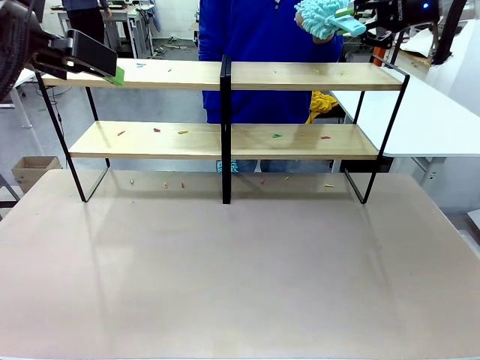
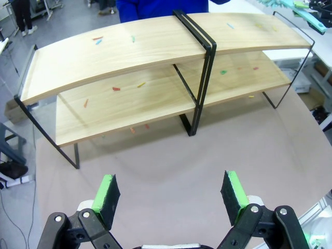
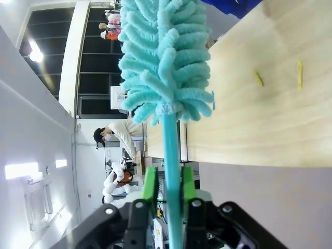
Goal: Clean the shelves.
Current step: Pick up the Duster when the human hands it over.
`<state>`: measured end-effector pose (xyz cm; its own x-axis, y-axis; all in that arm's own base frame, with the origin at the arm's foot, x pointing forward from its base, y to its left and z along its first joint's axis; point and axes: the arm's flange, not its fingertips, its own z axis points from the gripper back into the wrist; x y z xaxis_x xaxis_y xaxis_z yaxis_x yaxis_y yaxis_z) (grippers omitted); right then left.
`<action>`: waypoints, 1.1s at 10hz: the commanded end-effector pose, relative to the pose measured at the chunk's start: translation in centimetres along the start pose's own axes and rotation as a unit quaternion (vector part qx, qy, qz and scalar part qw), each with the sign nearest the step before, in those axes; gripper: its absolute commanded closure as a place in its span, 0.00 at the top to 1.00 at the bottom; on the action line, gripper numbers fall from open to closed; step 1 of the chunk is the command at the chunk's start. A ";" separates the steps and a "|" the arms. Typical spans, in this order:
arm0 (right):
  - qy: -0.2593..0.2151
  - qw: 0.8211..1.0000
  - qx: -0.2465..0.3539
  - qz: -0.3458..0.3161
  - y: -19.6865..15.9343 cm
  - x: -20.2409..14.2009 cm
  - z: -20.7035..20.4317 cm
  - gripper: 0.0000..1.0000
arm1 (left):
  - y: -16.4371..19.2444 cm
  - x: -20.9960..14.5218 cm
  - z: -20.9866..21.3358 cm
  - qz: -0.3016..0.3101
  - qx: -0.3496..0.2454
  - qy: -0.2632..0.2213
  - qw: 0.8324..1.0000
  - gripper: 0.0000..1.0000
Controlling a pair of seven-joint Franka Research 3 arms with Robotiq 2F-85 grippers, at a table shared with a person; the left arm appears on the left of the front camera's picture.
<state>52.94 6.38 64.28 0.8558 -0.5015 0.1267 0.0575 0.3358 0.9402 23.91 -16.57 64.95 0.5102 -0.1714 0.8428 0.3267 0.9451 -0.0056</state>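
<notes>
Too small to identify: coloured scraps (image 1: 157,130) strewn over the shelves (image 1: 300,142) and the table (image 1: 240,270) beneath. Cropped by the front view's top edge: the person's blue torso (image 1: 255,45) and the right gripper (image 1: 361,18), its fingers partly behind the teal duster (image 1: 321,19). Blurred and half out of frame at left: the left gripper (image 1: 112,72), one green pad discernible.
</notes>
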 end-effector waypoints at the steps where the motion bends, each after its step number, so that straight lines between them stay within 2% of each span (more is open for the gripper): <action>1: -0.010 1.000 0.015 0.014 -0.8 -0.5 -0.2 0.00 | 0.0 0.0 0.1 0.001 0.000 -0.003 1.000 1.00; 4: -0.007 1.000 0.016 0.015 -0.9 -0.6 0.5 0.00 | 0.0 0.0 0.1 0.001 0.000 -0.003 1.000 1.00; 5: -0.003 1.000 0.018 0.022 -0.6 -0.8 2.0 0.00 | 0.0 0.0 0.1 0.001 0.000 -0.003 1.000 1.00; 6: 0.006 0.999 0.021 0.047 0.6 -1.3 6.0 0.00 | 0.0 0.0 0.1 0.001 0.000 -0.003 1.000 1.00; 7: 0.037 0.997 0.021 0.064 1.7 -1.9 11.5 0.00 | 0.0 0.0 0.1 0.001 0.000 -0.003 1.000 1.00; 9: 0.109 0.989 -0.020 0.097 2.6 -4.6 24.7 0.00 | 0.0 0.0 0.1 0.001 0.000 -0.003 1.000 1.00; 11: 0.140 0.984 -0.021 0.111 0.7 -7.5 35.9 0.00 | 0.0 0.0 0.1 0.001 0.000 -0.003 1.000 1.00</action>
<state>28.25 -14.96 74.67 0.9469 -0.2413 0.2124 -0.0863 0.4455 0.8911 23.75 -16.61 65.05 0.5064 -0.1718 0.8450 0.3272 0.9450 -0.0039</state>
